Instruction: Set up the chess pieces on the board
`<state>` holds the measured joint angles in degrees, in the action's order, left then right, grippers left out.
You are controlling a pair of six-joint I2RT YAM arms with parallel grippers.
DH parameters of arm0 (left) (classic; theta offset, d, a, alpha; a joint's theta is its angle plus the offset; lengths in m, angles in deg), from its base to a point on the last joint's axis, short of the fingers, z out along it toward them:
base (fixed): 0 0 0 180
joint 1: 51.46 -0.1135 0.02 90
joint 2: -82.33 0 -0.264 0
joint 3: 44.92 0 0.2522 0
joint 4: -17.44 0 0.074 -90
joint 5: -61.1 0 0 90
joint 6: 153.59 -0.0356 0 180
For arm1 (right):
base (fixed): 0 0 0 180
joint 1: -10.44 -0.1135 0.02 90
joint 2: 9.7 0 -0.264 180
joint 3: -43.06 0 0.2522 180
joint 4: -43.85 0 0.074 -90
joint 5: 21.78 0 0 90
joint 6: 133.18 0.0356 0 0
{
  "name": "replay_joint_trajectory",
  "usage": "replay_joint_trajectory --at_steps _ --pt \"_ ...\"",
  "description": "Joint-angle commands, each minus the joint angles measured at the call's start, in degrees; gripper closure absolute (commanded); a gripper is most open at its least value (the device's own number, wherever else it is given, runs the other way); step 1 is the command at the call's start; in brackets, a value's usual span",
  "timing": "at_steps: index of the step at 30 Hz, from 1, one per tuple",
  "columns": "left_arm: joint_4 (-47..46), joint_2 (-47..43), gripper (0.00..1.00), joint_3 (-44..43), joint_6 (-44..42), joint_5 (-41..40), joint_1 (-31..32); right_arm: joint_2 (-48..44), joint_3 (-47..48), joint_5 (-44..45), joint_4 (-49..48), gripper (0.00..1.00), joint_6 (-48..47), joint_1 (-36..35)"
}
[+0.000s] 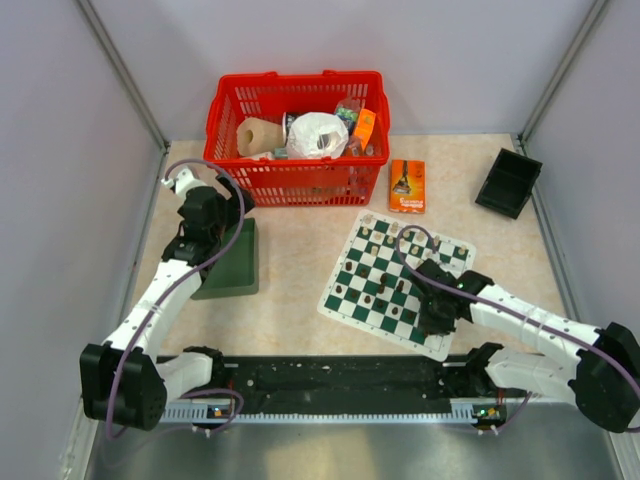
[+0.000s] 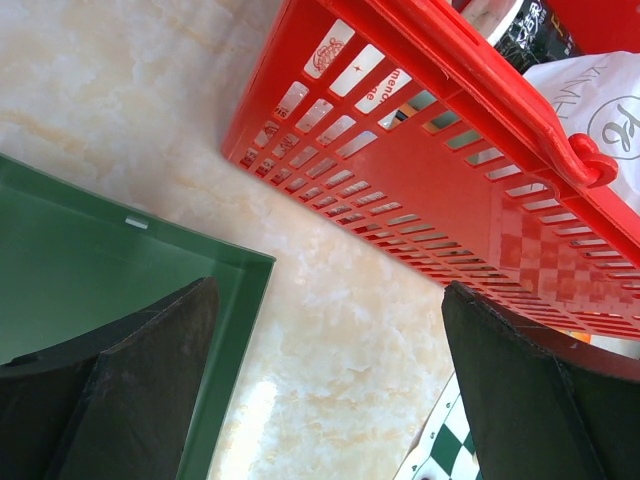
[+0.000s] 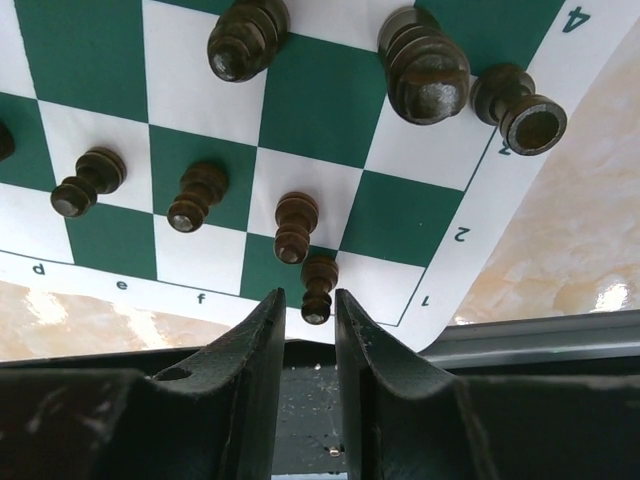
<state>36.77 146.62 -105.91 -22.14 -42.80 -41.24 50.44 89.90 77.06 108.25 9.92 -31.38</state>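
Right wrist: your right gripper (image 3: 310,297) straddling dark pawn (image 3: 318,285) at board's (image 3: 310,100) near corner, probably seating it; grip unclear. Left gripper (image 2: 328,288) hanging wide open.

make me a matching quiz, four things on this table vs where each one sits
Things:
1. red basket
2. green tray
3. black tray
4. orange box

Places:
a. far right corner
b. far middle, by the back wall
c. on the left, beside the left arm
d. just right of the basket

Pairs: 1-b, 2-c, 3-a, 4-d
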Motion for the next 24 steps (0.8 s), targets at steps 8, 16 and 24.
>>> replay_joint_trajectory --at_steps 8,16,24 --pt "-3.0 0.4 0.01 0.4 0.3 0.4 -0.5 -0.6 -0.6 0.2 -0.6 0.81 0.4 0.4" --pt "-3.0 0.2 0.01 0.5 0.5 0.4 -0.5 -2.3 0.5 3.5 3.8 0.93 3.1 0.4" --pt "-3.5 0.8 0.01 0.4 0.4 1.0 -0.4 -6.0 2.0 10.1 9.5 0.93 9.0 0.4"
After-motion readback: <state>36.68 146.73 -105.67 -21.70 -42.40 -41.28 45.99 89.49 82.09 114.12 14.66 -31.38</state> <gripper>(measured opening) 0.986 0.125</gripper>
